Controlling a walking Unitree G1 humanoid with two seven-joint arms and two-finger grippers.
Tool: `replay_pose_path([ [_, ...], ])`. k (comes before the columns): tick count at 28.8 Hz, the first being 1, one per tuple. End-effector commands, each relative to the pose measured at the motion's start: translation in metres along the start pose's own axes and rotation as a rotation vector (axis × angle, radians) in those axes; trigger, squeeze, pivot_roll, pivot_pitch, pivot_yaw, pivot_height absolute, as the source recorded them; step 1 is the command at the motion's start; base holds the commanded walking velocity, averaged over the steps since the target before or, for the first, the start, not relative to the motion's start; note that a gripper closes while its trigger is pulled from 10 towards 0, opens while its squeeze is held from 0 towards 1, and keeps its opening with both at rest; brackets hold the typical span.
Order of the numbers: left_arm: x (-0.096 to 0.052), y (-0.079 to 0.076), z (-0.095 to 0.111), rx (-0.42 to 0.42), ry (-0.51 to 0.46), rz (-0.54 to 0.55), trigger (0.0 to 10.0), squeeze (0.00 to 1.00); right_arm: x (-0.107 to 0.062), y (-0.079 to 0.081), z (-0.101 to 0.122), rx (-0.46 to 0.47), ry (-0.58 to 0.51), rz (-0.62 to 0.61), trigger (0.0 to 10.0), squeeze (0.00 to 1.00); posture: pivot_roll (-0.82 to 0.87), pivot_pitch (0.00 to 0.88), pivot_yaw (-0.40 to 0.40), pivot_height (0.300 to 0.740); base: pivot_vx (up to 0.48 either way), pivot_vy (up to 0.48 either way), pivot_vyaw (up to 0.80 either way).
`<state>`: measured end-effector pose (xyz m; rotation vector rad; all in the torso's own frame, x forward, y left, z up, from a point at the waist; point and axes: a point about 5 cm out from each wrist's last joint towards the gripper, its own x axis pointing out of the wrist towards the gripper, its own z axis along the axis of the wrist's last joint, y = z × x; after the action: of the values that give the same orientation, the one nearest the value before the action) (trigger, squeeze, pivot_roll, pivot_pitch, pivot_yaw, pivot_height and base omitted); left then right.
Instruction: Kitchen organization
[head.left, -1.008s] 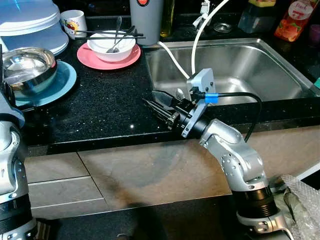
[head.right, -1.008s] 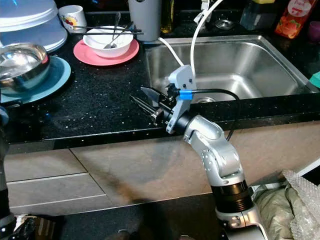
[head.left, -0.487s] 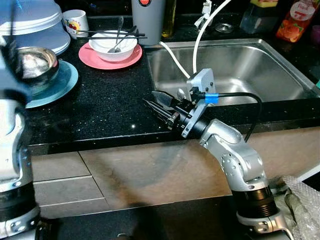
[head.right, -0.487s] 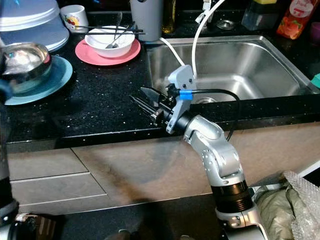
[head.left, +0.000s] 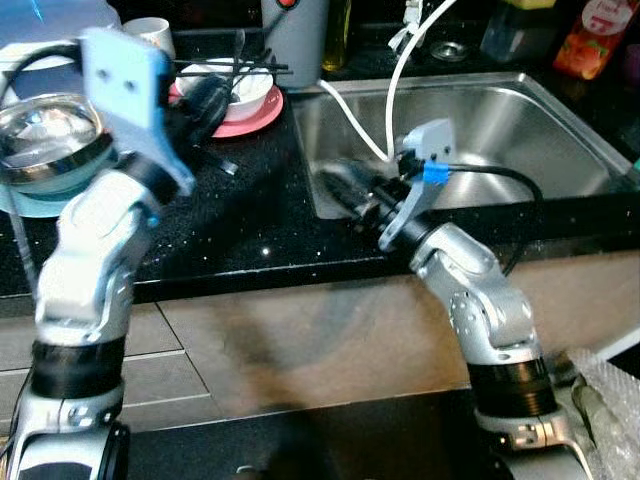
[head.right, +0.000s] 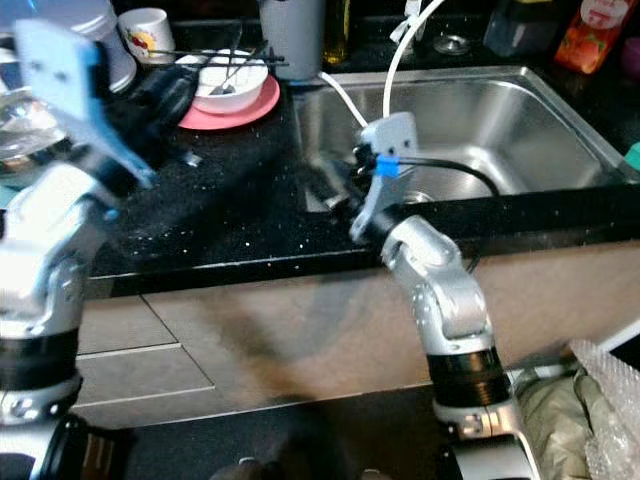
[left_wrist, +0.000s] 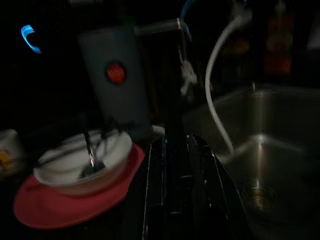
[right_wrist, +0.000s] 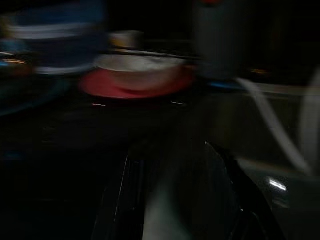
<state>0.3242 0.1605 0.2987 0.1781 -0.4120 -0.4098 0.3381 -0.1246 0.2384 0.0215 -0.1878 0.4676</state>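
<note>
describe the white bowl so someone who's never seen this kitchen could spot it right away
Start at the steel sink set in the black counter and look to the robot's left of it, toward the back. There a white bowl sits on a pink plate before a tall grey container. It holds a spoon and has dark chopsticks across its rim, unlike the shiny metal bowl on the blue plate.

1. A steel sink (head.left: 500, 130) is sunk into the black speckled table (head.left: 240, 215).
2. A white hose (head.left: 400, 70) arcs over the sink's left part.
3. A red-labelled juice bottle (head.left: 580, 40) stands behind the sink's far right corner.
4. A dark container with a yellow lid (head.left: 508, 32) stands just left of that bottle, behind the sink.
5. Crumpled clear plastic (head.left: 605, 400) lies on the floor, below the sink's right end.
6. Grey cabinet fronts (head.left: 300, 340) run under the sink.
</note>
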Motion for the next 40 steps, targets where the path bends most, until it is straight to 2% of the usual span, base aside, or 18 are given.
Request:
replay_pose_path([
  [1,0.012,-0.002,-0.008,0.048,0.052,-0.069,0.0,0.0,-0.001,-0.02,-0.004,-0.037,0.035,-0.145,10.0,0.0,0.06,0.104,0.009,0.74,0.0,0.0,0.0],
  [2,0.012,-0.002,-0.008,0.048,0.052,-0.069,0.0,0.0,-0.001,-0.02,-0.004,-0.037,0.035,-0.145,10.0,0.0,0.06,0.104,0.009,0.74,0.0,0.0,0.0],
  [3,0.018,-0.003,-0.011,0.066,0.068,-0.1,0.0,0.0,-0.003,-0.027,-0.005,-0.044,0.051,-0.188,10.0,0.0,0.07,0.107,0.008,0.74,0.0,0.0,0.0],
  [4,0.028,-0.005,-0.017,0.05,0.107,-0.132,0.0,0.0,-0.005,-0.035,-0.006,-0.082,0.075,-0.234,10.0,0.0,0.07,0.108,0.009,0.74,0.0,0.0,0.0],
  [8,0.044,-0.009,-0.022,0.049,0.139,-0.208,0.0,0.0,-0.007,-0.041,-0.006,-0.105,0.094,-0.254,10.0,0.0,0.06,0.114,0.016,0.74,0.0,0.0,0.0],
  [10,0.044,-0.009,-0.022,0.049,0.139,-0.208,0.0,0.0,-0.007,-0.041,-0.006,-0.105,0.094,-0.254,10.0,0.0,0.06,0.114,0.016,0.74,0.0,0.0,0.0],
  [13,0.061,-0.021,-0.022,-0.007,0.12,-0.325,0.0,0.0,-0.006,-0.043,-0.005,-0.154,0.108,-0.263,10.0,0.0,0.05,0.121,0.03,0.74,0.0,0.0,0.0],
  [14,0.061,-0.021,-0.022,-0.007,0.12,-0.325,0.0,0.0,-0.006,-0.043,-0.005,-0.154,0.108,-0.263,10.0,0.0,0.05,0.121,0.03,0.74,0.0,0.0,0.0],
  [15,0.07,-0.027,-0.022,-0.007,0.12,-0.393,0.0,0.0,-0.004,-0.042,-0.004,-0.162,0.103,-0.258,10.0,0.0,0.05,0.126,0.04,0.74,0.0,0.0,0.0],
  [18,0.074,-0.032,-0.023,-0.009,0.134,-0.439,0.0,0.0,-0.003,-0.041,-0.003,-0.16,0.1,-0.245,10.0,0.0,0.04,0.13,0.048,0.74,0.0,0.0,0.0],
  [21,0.087,-0.047,-0.029,0.015,0.188,-0.557,0.0,0.0,0.001,-0.037,0.003,-0.133,0.1,-0.186,10.0,0.0,0.04,0.134,0.059,0.74,0.0,0.0,0.0],
  [25,0.094,-0.057,-0.033,0.069,0.225,-0.612,0.0,0.0,0.002,-0.037,0.005,-0.134,0.105,-0.166,10.0,0.0,0.04,0.137,0.064,0.74,0.0,0.0,0.0],
  [29,0.099,-0.065,-0.037,0.191,0.254,-0.623,0.0,0.0,0.002,-0.038,0.007,-0.136,0.103,-0.163,10.0,0.0,0.04,0.138,0.07,0.74,0.0,0.0,0.0],
  [40,0.103,-0.072,-0.041,0.249,0.264,-0.628,0.0,0.0,0.002,-0.038,0.008,-0.135,0.109,-0.147,10.0,0.0,0.04,0.142,0.067,0.74,0.0,0.0,0.0],
])
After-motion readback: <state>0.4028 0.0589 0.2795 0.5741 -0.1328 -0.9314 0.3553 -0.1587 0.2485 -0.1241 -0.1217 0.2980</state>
